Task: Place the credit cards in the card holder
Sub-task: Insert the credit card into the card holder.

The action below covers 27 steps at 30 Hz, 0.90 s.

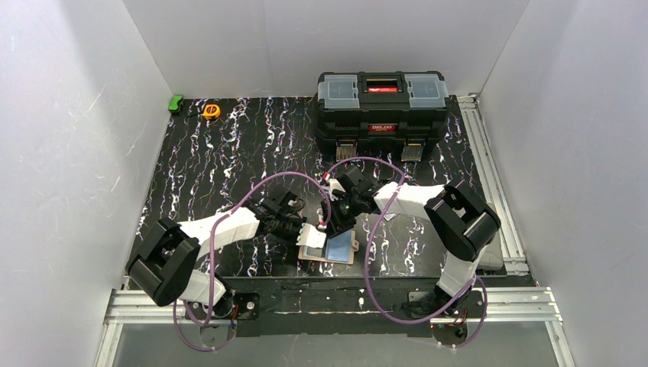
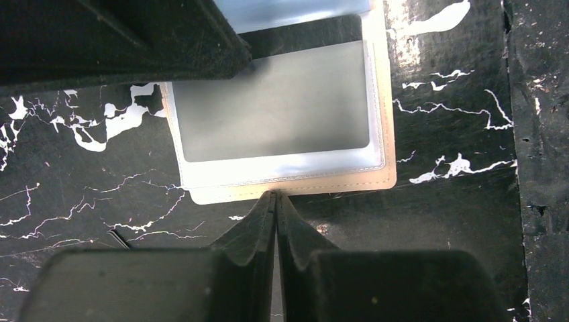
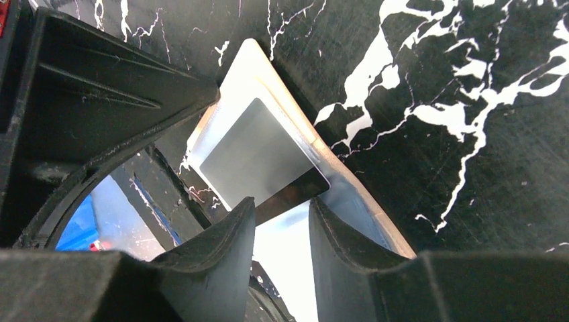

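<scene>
The card holder lies open on the black marbled table, cream-rimmed with a pale blue inside. A black credit card sits in its clear pocket, looking grey through the plastic, with one dark end strip sticking out. My left gripper is shut, its tips resting on the holder's cream rim with nothing between them. My right gripper is open just off the card's exposed end, not gripping it. In the top view the left gripper is at the holder's left edge and the right gripper is over its far side.
A big black toolbox stands at the back. An orange tape measure and a green object lie at the far left corner. Aluminium rails run along the right side and near edge. Purple cables loop over both arms.
</scene>
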Each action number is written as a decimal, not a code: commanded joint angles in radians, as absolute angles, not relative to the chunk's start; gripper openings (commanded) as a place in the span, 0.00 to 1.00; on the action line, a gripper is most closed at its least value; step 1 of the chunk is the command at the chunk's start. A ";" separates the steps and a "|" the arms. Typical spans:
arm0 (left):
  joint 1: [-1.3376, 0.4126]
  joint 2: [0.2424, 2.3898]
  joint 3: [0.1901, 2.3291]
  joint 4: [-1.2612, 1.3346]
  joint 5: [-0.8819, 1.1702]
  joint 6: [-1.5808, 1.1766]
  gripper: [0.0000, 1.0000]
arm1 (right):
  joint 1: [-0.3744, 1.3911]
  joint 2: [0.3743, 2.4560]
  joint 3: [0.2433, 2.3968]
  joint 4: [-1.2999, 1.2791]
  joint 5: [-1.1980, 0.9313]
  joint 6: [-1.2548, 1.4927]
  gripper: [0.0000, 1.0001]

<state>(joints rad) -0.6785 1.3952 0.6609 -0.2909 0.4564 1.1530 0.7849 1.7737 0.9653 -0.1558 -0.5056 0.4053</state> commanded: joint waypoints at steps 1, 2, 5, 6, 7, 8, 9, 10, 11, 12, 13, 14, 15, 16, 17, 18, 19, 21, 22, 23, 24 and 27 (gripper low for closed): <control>-0.689 1.407 0.626 -0.315 0.451 1.160 0.02 | 0.782 1.804 1.019 -0.148 -0.522 0.403 0.42; -0.690 1.407 0.625 -0.314 0.451 1.162 0.01 | 0.782 1.807 1.023 -0.148 -0.525 0.403 0.41; -0.692 1.408 0.626 -0.308 0.452 1.163 0.00 | 0.782 1.814 1.029 -0.149 -0.531 0.402 0.40; -0.692 1.410 0.626 -0.307 0.454 1.163 0.00 | 0.782 1.817 1.031 -0.148 -0.535 0.403 0.40; -0.692 1.410 0.626 -0.306 0.454 1.164 0.00 | 0.784 1.820 1.034 -0.149 -0.540 0.402 0.40; -0.691 1.410 0.626 -0.303 0.455 1.163 0.00 | 0.784 1.823 1.037 -0.150 -0.545 0.401 0.39; -0.693 1.411 0.626 -0.303 0.456 1.163 0.00 | 0.784 1.825 1.038 -0.150 -0.548 0.401 0.39; -0.694 1.411 0.626 -0.302 0.456 1.163 0.00 | 0.786 1.824 1.039 -0.150 -0.551 0.400 0.38; -0.695 1.411 0.626 -0.303 0.456 1.163 0.00 | 0.787 1.824 1.039 -0.149 -0.557 0.398 0.38; -0.695 1.410 0.625 -0.302 0.456 1.163 0.00 | 0.787 1.821 1.038 -0.149 -0.566 0.396 0.38; -0.695 1.410 0.625 -0.303 0.456 1.162 0.00 | 0.787 1.820 1.037 -0.152 -0.575 0.393 0.37; -0.694 1.408 0.627 -0.302 0.454 1.161 0.00 | 0.788 1.816 1.035 -0.154 -0.584 0.388 0.37; -0.694 1.407 0.627 -0.302 0.454 1.158 0.00 | 0.787 1.809 1.031 -0.158 -0.593 0.382 0.37; -0.694 1.407 0.628 -0.301 0.451 1.156 0.00 | 0.787 1.801 1.027 -0.161 -0.602 0.376 0.37; -0.694 1.405 0.630 -0.301 0.448 1.152 0.00 | 0.787 1.791 1.021 -0.161 -0.611 0.373 0.37; -0.694 1.403 0.630 -0.301 0.445 1.151 0.00 | 0.787 1.785 1.014 -0.165 -0.620 0.367 0.37; -0.695 1.401 0.630 -0.301 0.443 1.150 0.00 | 0.787 1.774 1.008 -0.165 -0.631 0.365 0.37; -0.695 1.396 0.627 -0.302 0.442 1.150 0.00 | 0.787 1.761 0.998 -0.178 -0.645 0.357 0.38; -0.694 1.393 0.626 -0.303 0.442 1.151 0.00 | 0.787 1.758 0.991 -0.186 -0.654 0.353 0.38; -0.695 1.390 0.624 -0.304 0.439 1.152 0.00 | 0.787 1.756 0.985 -0.190 -0.659 0.350 0.38; -0.695 1.388 0.623 -0.305 0.440 1.151 0.00 | 0.787 1.755 0.979 -0.191 -0.665 0.352 0.38; -0.694 1.381 0.621 -0.304 0.442 1.149 0.00 | 0.787 1.760 0.974 -0.194 -0.686 0.349 0.37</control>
